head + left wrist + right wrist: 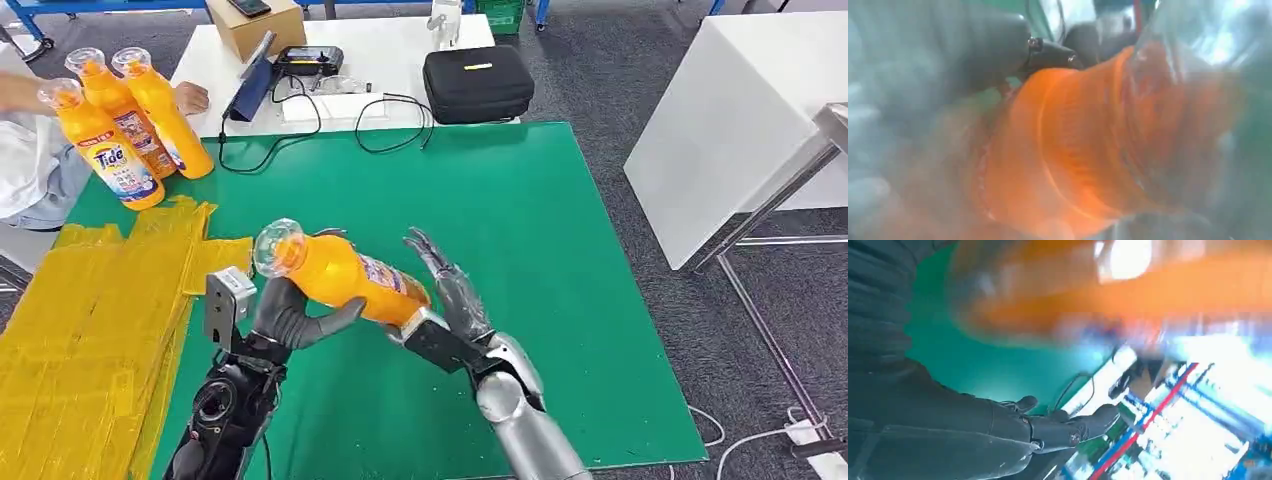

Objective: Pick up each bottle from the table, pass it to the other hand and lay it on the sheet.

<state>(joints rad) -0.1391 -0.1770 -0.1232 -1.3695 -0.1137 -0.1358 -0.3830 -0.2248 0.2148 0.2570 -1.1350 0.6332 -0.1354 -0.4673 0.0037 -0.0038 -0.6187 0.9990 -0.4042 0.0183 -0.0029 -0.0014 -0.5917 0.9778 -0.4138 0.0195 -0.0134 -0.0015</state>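
Note:
An orange Tide bottle (340, 275) with a clear cap lies tilted in the air above the green mat (520, 220), cap toward the left. My left hand (290, 315) grips it around the neck end; up close the bottle (1073, 150) looks blurred. My right hand (455, 295) is at the bottle's base end with its fingers (1068, 427) stretched out straight, apart from the bottle (1128, 295). Three more orange bottles (125, 125) stand upright at the mat's back left corner. The yellow sheet (90, 320) lies along the mat's left side.
A person's hand (190, 97) rests beside the standing bottles. Behind the mat are a black case (478, 83), cables (390, 125), a tablet (255, 75) and a cardboard box (255, 25) on a white table. Another white table (740, 110) stands at the right.

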